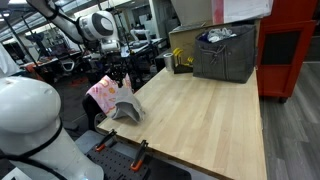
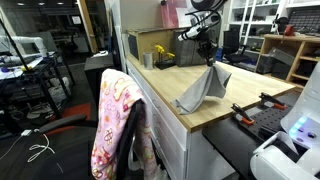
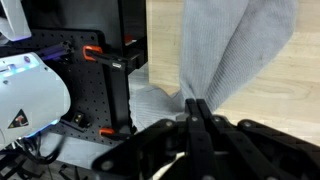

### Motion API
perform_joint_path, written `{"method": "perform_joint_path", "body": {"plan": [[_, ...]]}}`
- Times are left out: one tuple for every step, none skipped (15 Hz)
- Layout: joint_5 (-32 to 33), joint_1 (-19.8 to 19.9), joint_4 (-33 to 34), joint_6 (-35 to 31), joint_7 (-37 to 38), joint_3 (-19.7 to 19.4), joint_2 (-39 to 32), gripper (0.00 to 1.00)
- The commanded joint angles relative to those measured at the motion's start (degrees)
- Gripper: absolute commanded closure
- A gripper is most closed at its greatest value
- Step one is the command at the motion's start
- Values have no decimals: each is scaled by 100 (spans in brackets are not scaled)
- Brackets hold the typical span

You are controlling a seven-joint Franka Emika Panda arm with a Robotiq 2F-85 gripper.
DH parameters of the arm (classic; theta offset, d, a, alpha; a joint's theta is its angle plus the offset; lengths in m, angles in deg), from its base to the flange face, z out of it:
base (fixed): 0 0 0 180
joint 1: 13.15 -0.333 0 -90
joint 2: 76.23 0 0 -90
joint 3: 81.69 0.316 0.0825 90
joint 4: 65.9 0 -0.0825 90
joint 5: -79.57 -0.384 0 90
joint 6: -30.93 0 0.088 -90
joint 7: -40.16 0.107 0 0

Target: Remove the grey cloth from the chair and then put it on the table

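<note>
- Light wooden table [image 1: 205, 120]: a broad bare surface runs through the centre and lower right of an exterior view. A dark grey fabric storage bin [image 1: 225, 55] occupies the far end, upper right.
- Grey fabric cloth [image 2: 203, 88]: hangs from the black claw [image 2: 207, 58], right of centre. Its lower hem rests on the table close to the edge.
- Long axis near vertical, slightly tilted; narrow end up, wide end down.
- Claw clenched on the cloth's top. The wrist view shows fabric pinched between the fingers [image 3: 197, 118].
- Pink patterned cloth [image 2: 115, 125]: hangs beside the table, lower centre, apart from the grey cloth.

Downward pincer [image 2: 209, 63], jaws together
</note>
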Motion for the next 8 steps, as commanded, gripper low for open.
{"method": "perform_joint_path", "body": {"plan": [[-97, 270, -212, -405, 353, 78, 404, 99], [-100, 313, -194, -500, 411, 85, 427, 99], [-129, 349, -161, -623, 438, 93, 435, 99], [-137, 381, -139, -736, 482, 102, 438, 99], [-127, 405, -103, -821, 539, 113, 428, 99], [-108, 424, -85, -893, 548, 120, 424, 99], [-74, 445, -66, -934, 559, 128, 421, 99], [-46, 460, -53, -956, 564, 133, 416, 99]]}}
